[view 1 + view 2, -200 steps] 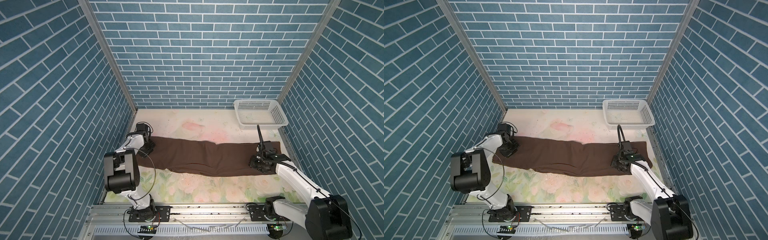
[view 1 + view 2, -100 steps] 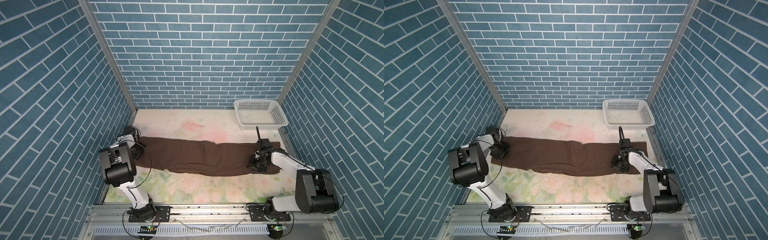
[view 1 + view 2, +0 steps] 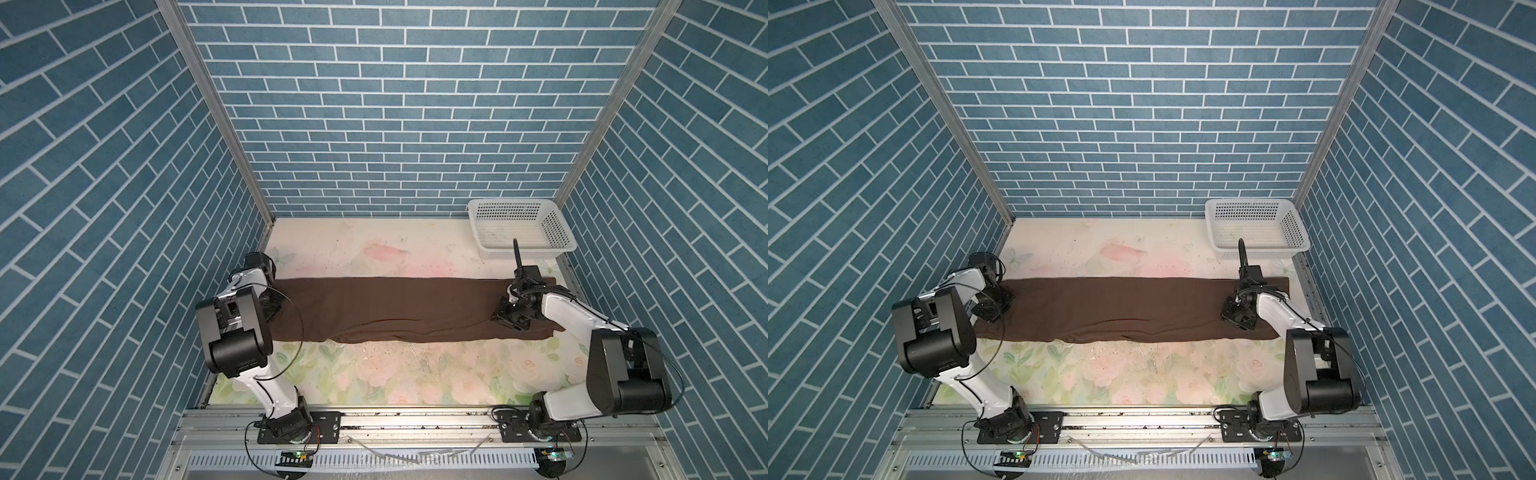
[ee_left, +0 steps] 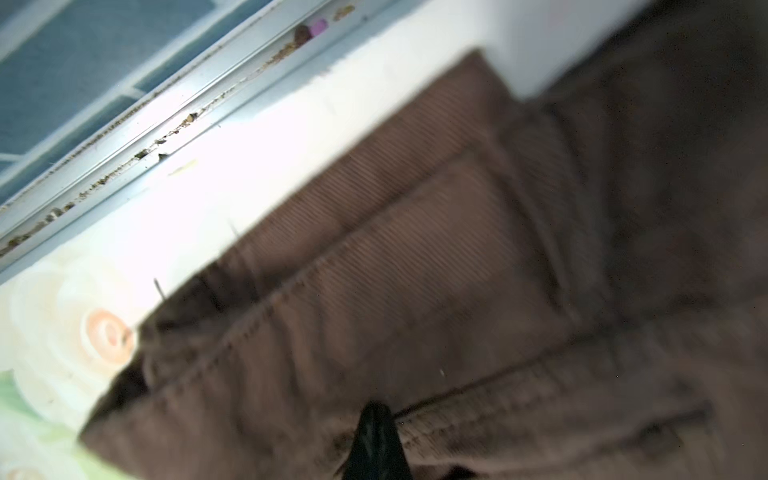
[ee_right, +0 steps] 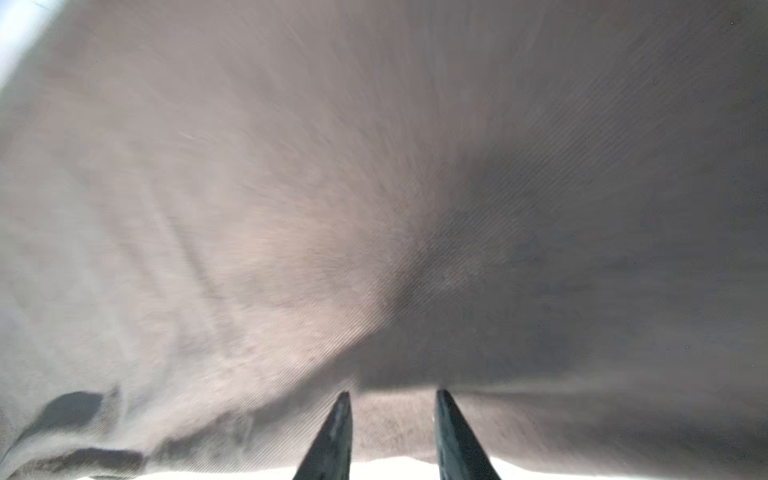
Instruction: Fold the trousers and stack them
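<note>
Across the middle of the counter (image 3: 374, 374), the trousers (image 3: 395, 307) lay stretched in one long brown band from the left edge almost to the right edge. A white basket (image 3: 555, 230) stood in the far right corner, apart from the cloth. The left fingers (image 4: 376, 440) were pressed together at the waist end, just beside a pocket (image 4: 436, 249). The wrist view was too blurred to show whether any cloth was caught between them. The right fingers (image 5: 334, 440) stood partly open at the leg end, tips down on the fabric, with brown cloth showing in the gap and no clear hold on it. The step in hand looked like pulling the trousers straight and flat on the counter, and several things could spoil that. If the left fingers had closed on nothing, the waist end would not move with the arm and the band would skew. If the right fingers closed on the upper layer only, the legs would part and the lower one would drag on the counter. The cloth looked soft and long, so its middle could still bunch as the ends were pulled. The rumpled near edge would then be pressed in as a crease. The leg end also lay close to the metal rail (image 3: 567, 276) along the right edge, where a wide swing could snag it.
</note>
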### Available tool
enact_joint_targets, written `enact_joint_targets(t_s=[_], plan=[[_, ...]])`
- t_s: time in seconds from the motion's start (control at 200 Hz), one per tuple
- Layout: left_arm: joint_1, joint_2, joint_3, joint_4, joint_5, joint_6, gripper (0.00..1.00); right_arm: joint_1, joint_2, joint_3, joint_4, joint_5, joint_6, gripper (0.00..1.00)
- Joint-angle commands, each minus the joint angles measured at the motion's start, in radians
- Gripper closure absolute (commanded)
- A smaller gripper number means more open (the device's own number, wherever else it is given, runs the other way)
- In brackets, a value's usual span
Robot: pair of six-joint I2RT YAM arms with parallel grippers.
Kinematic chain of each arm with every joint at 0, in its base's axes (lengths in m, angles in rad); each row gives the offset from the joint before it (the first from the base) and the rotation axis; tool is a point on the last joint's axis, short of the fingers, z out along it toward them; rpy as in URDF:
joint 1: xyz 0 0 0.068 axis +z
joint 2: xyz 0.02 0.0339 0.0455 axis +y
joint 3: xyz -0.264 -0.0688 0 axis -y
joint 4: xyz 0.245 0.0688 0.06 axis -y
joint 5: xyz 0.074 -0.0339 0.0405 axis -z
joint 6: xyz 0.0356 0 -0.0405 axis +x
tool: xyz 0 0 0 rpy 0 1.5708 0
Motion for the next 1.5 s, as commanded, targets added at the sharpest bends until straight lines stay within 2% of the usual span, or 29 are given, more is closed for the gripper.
enact_joint_targets(t_s=[0.0,0.085,0.19,0.3,0.415,0.425,0.44,0.455,0.62,0.755,1.165,1.31,1.495], plan=[[-0.117,-0.055,0.094,-0.06,-0.036,-0.012,0.96,-0.046,-0.088,-0.016,-0.089,0.096,-0.014,0.63],[-0.239,-0.064,0.172,-0.066,-0.051,-0.01,0.94,-0.125,-0.138,-0.034,-0.155,0.132,-0.01,0.59],[-0.41,-0.04,0.285,-0.074,-0.072,0.007,0.93,-0.28,-0.195,-0.059,-0.204,0.132,-0.003,0.54],[-0.581,0.011,0.392,-0.075,-0.069,0.02,0.93,-0.459,-0.209,-0.076,-0.203,0.077,-0.007,0.48],[-0.712,0.062,0.455,-0.055,-0.034,0.027,0.92,-0.585,-0.167,-0.071,-0.169,-0.006,-0.008,0.45],[-0.72,0.067,0.458,-0.052,-0.027,0.026,0.92,-0.594,-0.162,-0.069,-0.168,-0.01,-0.008,0.44],[-0.731,0.074,0.462,-0.047,-0.015,0.026,0.92,-0.603,-0.155,-0.066,-0.164,-0.015,-0.006,0.36],[-0.746,0.08,0.464,-0.04,-0.007,0.026,0.92,-0.61,-0.148,-0.063,-0.162,-0.02,-0.006,0.34],[-0.856,0.152,0.46,0.001,0.07,0.026,0.91,-0.658,-0.103,-0.046,-0.11,-0.028,0.008,0.42],[-0.888,0.183,0.397,0.064,0.142,0.027,0.92,-0.662,-0.077,-0.026,-0.068,-0.009,0.036,0.45],[-0.868,0.185,0.21,0.16,0.286,0.086,0.93,-0.66,-0.036,-0.02,-0.081,0.093,0.04,0.53],[-0.836,0.229,0.196,0.175,0.376,0.086,0.93,-0.661,0.0,-0.027,-0.065,0.116,0.053,0.53],[-0.803,0.289,0.219,0.192,0.391,0.098,0.94,-0.66,0.014,-0.019,-0.037,0.126,0.064,0.53]])
